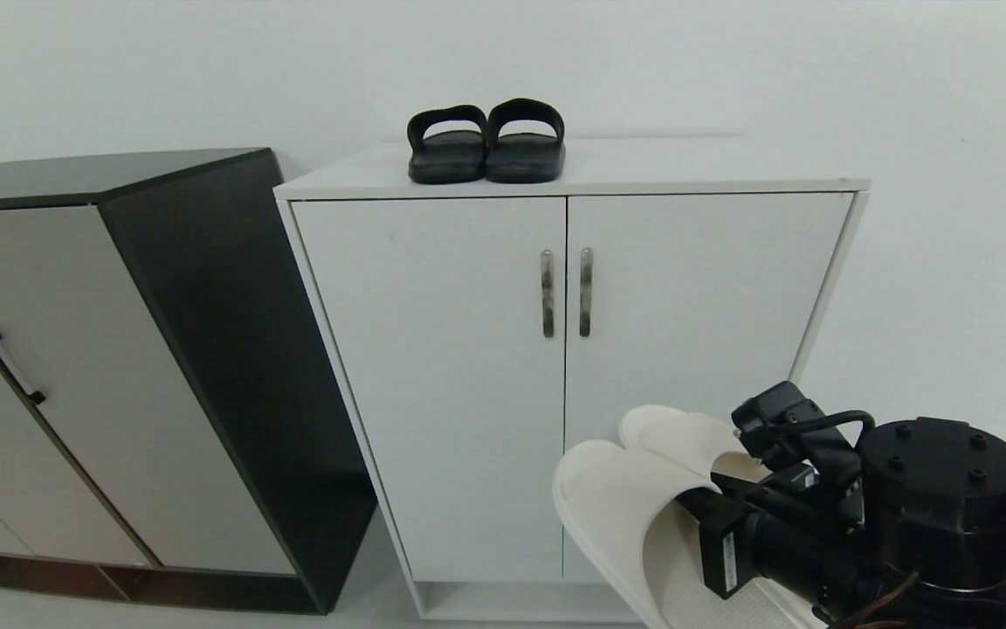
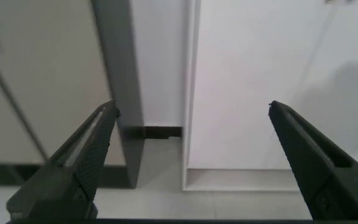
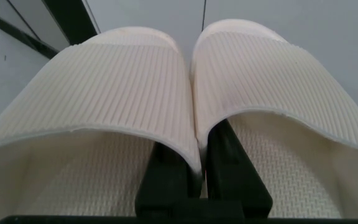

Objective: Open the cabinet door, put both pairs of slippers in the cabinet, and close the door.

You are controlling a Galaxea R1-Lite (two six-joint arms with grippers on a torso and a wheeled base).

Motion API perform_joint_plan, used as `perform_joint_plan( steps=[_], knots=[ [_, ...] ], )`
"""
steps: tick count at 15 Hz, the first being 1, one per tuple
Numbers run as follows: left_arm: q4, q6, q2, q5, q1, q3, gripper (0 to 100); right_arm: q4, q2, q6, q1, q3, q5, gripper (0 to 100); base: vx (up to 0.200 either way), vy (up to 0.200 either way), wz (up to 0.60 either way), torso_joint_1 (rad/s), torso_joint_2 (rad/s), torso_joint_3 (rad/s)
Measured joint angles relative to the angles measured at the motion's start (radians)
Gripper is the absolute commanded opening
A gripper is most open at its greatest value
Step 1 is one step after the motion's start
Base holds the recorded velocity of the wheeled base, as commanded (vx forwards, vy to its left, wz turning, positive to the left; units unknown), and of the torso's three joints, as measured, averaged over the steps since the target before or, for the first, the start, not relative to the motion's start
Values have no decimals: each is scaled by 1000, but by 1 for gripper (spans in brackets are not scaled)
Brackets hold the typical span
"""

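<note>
The left claw (image 2: 191, 109) gapes wide and grips nothing; straight ahead of it lies the gap between the dark cabinet (image 2: 114, 62) and the white cabinet (image 2: 247, 93). The white cabinet's 2 doors (image 1: 442, 384) are shut, their handles (image 1: 566, 293) up and left of the right claw (image 1: 708, 502). Higher still, the black slippers (image 1: 485, 144) rest on top. The right claw pinches the white slippers (image 1: 634, 489) together by their inner edges, toes toward the doors.

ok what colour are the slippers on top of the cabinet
Black. The slippers show best in the head view, side by side on the white cabinet.
</note>
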Motion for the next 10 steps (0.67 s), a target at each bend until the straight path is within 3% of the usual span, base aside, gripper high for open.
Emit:
perform_joint_plan(
  steps=[2,6,10],
  knots=[
    [-7,0,0,12,0,0,100,-14,-1,-1,0,6,0,0,0,0,0,-12,330,300],
    [-52,-13,30,-4,-2,-65,100,-39,-8,-2,1,20,1,0,0,0,0,0,0,0],
    [-66,-17,218,-156,-7,-134,100,-39,-11,-3,3,29,1,0,0,0,0,0,0,0]
  ],
)
